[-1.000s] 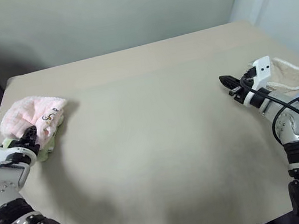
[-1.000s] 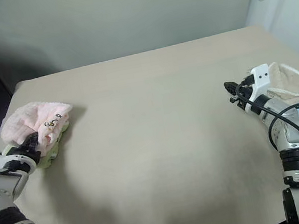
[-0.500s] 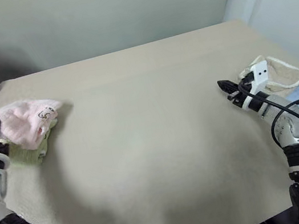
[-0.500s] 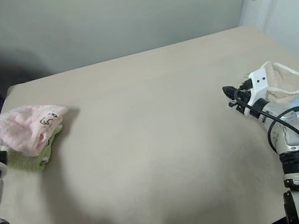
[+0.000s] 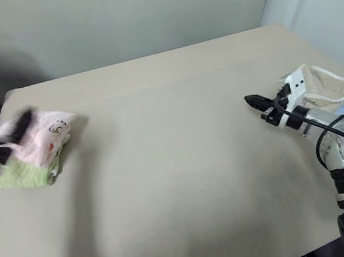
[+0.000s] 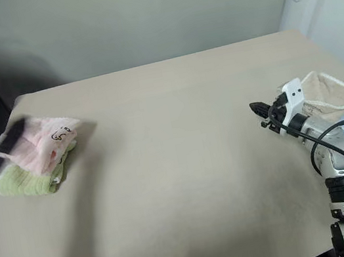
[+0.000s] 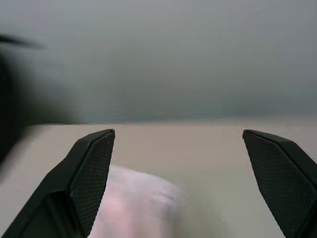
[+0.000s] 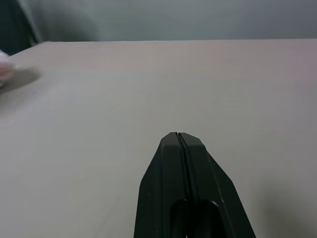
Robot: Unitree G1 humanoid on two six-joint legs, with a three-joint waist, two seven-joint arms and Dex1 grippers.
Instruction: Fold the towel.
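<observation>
At the left edge of the head views, the pale pink terry towel [image 5: 40, 137] lies bunched on top of a light green folded towel [image 5: 25, 174], both on the beige surface [image 5: 179, 167]. A dark embroidered motif shows on the pink cloth's upper side. The left gripper [image 7: 178, 163] appears as a blurred dark shape over the left part of that pile; its jaws stand wide apart with nothing between them, and in the left wrist view the pink towel sits low between and beyond the two fingers, apart from both. At the right of the frame, the right gripper [image 5: 252, 100] has its jaws pressed together and empty, pointing toward frame left over bare surface, well apart from the pink towel. Behind its wrist, a cream-beige towel [image 5: 327, 84] lies near the surface's right edge.
</observation>
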